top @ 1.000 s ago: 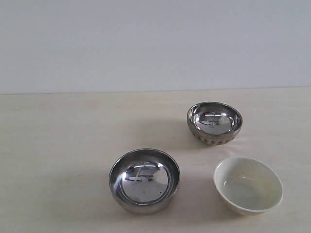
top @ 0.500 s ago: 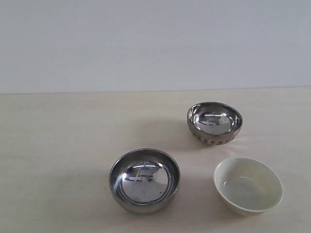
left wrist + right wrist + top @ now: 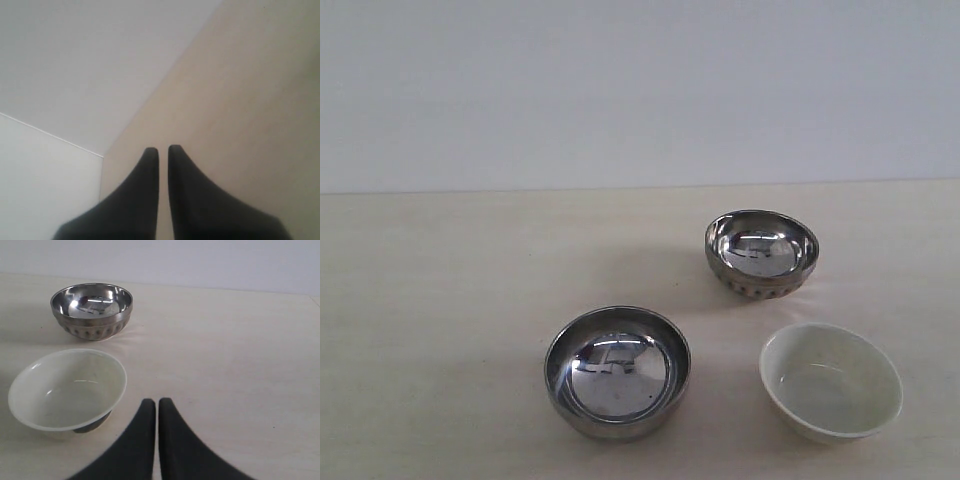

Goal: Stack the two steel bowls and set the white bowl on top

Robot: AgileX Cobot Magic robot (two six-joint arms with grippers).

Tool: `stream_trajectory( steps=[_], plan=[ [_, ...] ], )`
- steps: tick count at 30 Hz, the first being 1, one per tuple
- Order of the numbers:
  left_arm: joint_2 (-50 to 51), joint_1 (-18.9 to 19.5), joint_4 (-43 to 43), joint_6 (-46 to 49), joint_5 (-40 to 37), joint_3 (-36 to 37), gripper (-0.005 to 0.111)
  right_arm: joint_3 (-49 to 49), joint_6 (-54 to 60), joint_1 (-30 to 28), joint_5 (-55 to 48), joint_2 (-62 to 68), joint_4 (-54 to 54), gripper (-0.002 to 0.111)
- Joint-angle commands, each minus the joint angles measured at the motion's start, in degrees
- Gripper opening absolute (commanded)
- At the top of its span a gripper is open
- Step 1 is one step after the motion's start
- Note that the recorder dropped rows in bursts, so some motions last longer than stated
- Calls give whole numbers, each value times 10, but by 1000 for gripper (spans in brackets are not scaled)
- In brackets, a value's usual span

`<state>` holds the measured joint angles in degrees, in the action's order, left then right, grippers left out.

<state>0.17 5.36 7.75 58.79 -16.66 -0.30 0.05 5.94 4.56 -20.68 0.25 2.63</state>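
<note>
Unmoved, two steel bowls point(image 3: 617, 372) point(image 3: 761, 252), one white bowl point(image 3: 831, 382)

Table: a pale cream matte tabletop point(image 3: 440, 300) fills the lower half of the exterior frame.
Lower centre: a round mirror-shiny steel bowl with smooth sides point(image 3: 617, 371) stands upright.
Right of centre: a round shiny steel bowl with a dimpled band near its base point(image 3: 761, 252) stands upright.
Lower right: a glossy cream-white round bowl point(image 3: 831, 381) stands upright, apart from both steel bowls.
</note>
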Motion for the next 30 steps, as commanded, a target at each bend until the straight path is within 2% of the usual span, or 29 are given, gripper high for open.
stream_trajectory(
  steps=[1, 10, 14, 20, 30],
  plan=[
    [-2, 2, 4, -1, 0, 3, 4, -1, 1, 0, 3, -2, -3, 0],
    [-2, 2, 4, -1, 23, 3, 4, -1, 1, 0, 3, -2, -3, 0],
    [-2, 2, -2, -1, 76, 3, 4, -1, 1, 0, 3, -2, -3, 0],
    [-2, 2, -104, -1, 167, 3, 4, -1, 1, 0, 3, -2, -3, 0],
    [-2, 2, -116, -1, 200, 3, 4, -1, 1, 0, 3, -2, -3, 0]
  ],
)
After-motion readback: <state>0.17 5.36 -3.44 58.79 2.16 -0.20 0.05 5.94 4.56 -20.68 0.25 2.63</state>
